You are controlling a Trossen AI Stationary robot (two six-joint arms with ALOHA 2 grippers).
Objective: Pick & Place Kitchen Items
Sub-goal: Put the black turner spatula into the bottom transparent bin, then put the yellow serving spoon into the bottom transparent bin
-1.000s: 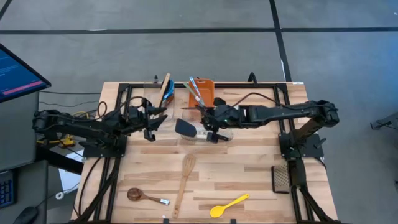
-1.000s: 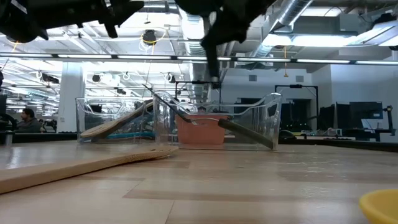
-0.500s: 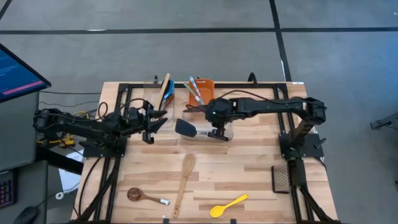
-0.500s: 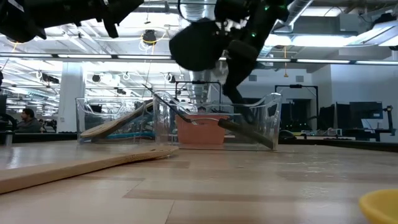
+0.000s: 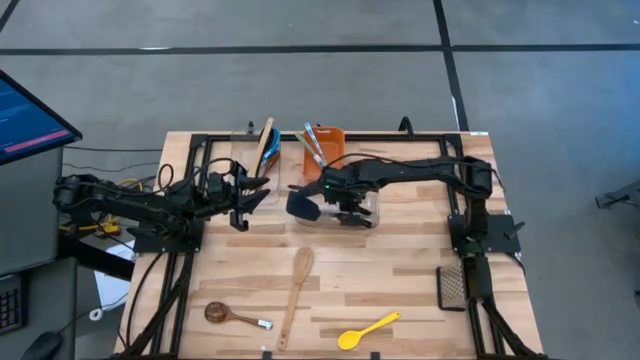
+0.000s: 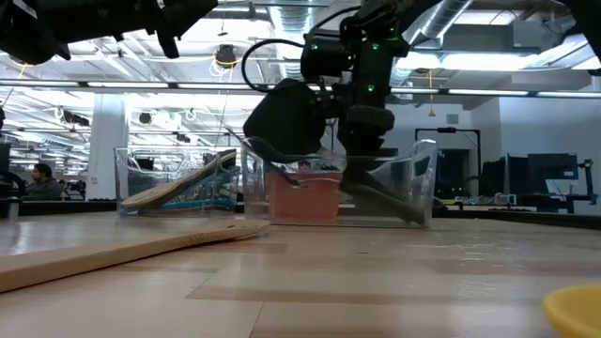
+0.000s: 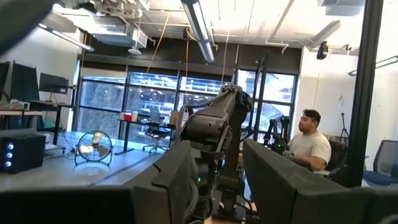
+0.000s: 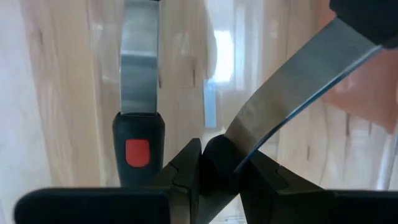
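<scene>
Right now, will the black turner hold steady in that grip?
Black turner: probably stiff, its metal shank looks rigid. Right end effector pinches the handle just below that smooth shank, so it may pivot; the broad head sits well off the grip.

Yellow spoon (image 6: pixel 575 312) cut off by edge, prob. its bowl.

The right gripper (image 5: pixel 345 205), clamping the black flat-headed turner's (image 5: pixel 301 205) handle between its jaws, has lowered it.

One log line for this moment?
right gripper: jaws shut on black turner with steel shank, over clear plastic tub | left gripper: empty, waiting near table's left side
</scene>
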